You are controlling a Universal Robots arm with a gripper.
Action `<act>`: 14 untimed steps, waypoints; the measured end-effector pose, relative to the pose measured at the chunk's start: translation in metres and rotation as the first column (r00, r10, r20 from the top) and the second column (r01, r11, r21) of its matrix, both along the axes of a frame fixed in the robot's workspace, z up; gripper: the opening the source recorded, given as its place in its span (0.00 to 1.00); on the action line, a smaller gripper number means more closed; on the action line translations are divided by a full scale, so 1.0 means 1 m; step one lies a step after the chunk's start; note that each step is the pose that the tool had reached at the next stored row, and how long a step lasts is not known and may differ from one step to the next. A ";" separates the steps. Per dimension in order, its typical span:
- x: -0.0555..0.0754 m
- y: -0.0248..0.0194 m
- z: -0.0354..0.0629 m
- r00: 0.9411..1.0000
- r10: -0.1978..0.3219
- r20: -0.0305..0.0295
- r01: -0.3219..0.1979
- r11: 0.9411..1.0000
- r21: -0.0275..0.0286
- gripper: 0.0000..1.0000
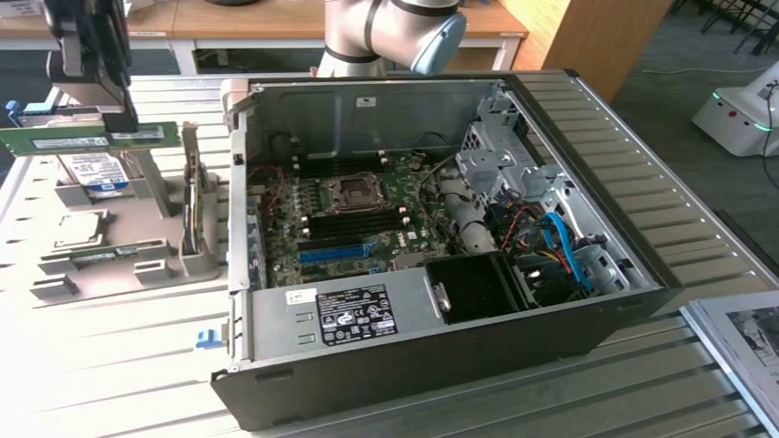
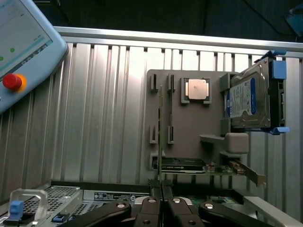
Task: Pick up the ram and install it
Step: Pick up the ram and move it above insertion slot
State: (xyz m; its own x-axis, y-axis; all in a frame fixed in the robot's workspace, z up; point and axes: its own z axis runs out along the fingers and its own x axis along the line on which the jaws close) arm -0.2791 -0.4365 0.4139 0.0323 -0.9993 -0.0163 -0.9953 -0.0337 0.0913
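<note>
Pinching the ram (image 1: 61, 141) in my jaws above the grey holder (image 1: 122, 246), I judge pick-up done. Installing, with the case (image 1: 426, 365) at three o'clock, demands square alignment.

Open case (image 1: 402, 374), drive cage (image 1: 493, 151) beside motherboard (image 1: 328, 228)

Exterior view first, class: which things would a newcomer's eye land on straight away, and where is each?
The open computer case takes up the middle, with its green motherboard exposed. At the exterior view's upper left, the claw is shut on the ram, holding it above a grey holder that carries a blue-labelled hard drive.
</note>
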 end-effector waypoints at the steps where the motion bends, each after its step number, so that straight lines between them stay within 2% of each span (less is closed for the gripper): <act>1: 0.002 0.0000 0.0000 1.000 0.000 0.000 0.000 1.000 0.000 0.11; 14: 0.026 0.0000 0.0000 1.000 0.000 0.000 0.000 1.000 0.000 0.11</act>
State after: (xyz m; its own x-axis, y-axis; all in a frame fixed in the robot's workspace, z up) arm -0.2535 -0.4365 0.4138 0.0323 -0.9993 -0.0164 -0.9953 -0.0337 0.0912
